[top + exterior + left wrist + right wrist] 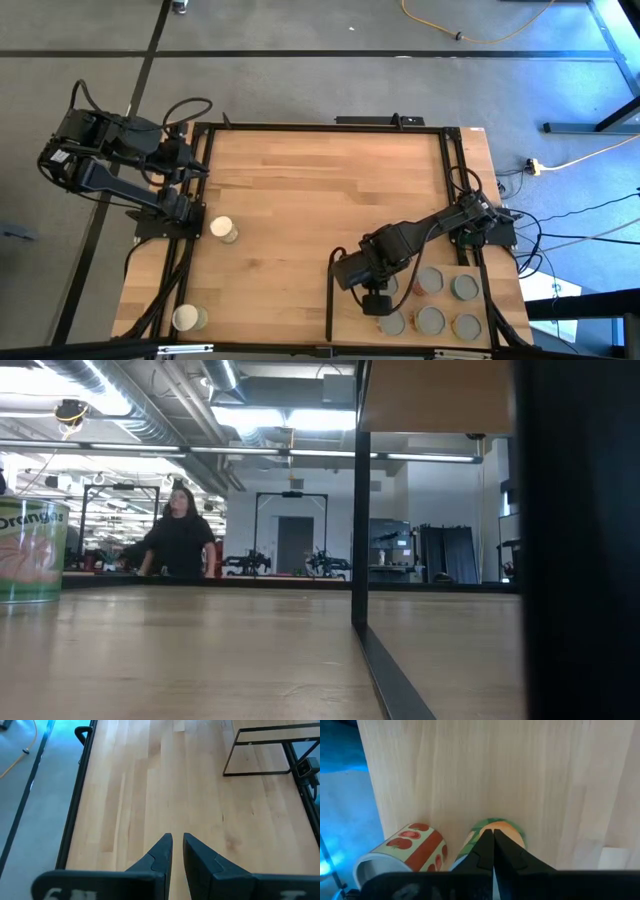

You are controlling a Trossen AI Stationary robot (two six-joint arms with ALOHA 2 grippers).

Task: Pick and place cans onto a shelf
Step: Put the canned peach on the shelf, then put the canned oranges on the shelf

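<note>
1. Wooden tabletop [320, 190], grey floor around it.
2. Shelf [440, 250] at right; cans [431, 320] clustered on it. Two loose cans [222, 228] lie nearer the left gripper [177, 842].
3. Right gripper [378, 300] over the shelf cans, fingers together, holding nothing visible.
4. Left fingers slightly apart, empty.

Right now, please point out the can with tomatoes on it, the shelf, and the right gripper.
tomato can [415, 847], right wrist view, on its printed side.
shelf [505, 300], high view, on bare wood.
right gripper [493, 840], right wrist view, at the shut fingers' tips.
</note>
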